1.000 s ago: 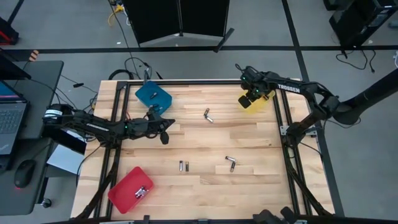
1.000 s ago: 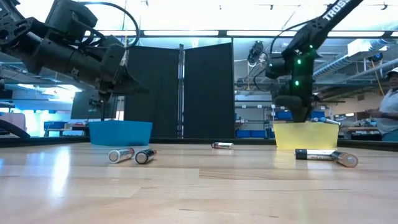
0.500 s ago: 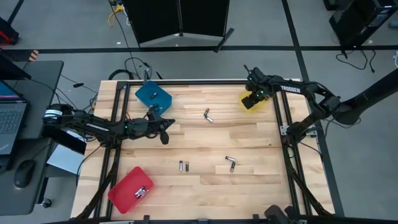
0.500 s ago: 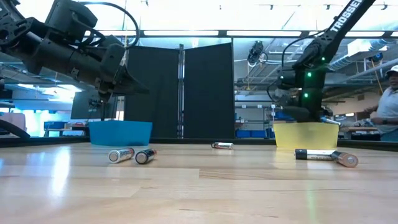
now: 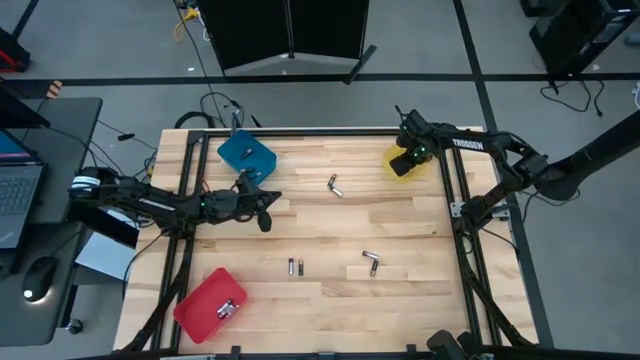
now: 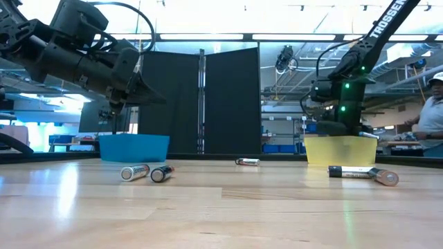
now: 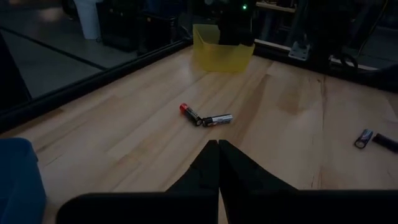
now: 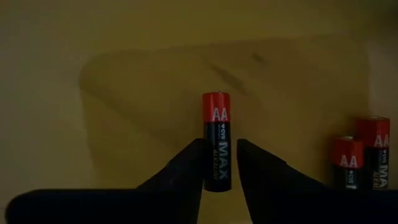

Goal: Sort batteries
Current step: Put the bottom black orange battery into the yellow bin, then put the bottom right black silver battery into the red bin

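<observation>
My right gripper hangs over the yellow tray at the table's far right corner, open around a black-and-red AA battery. Two more AA batteries lie in that tray. My left gripper hovers shut over the table's left middle, holding nothing. Loose batteries lie on the wood in pairs: one pair far centre, one near centre, one right of it. A red tray at the near left holds batteries. A blue tray sits far left. My right gripper has the AA battery's black lower half loose between the two fingers. The fingers point down into the yellow tray and lie along the battery. Its red end sticks out past the fingertips, on the tray floor.
The black frame rail runs along the table's right edge beside the yellow tray. Bare wood lies between the battery pairs. In the low view a person stands beyond the table at the far right.
My right gripper has moved a little toward the table's right edge and down, settling over the yellow tray and letting go of the battery. The left arm and the loose batteries have stayed where they were.
</observation>
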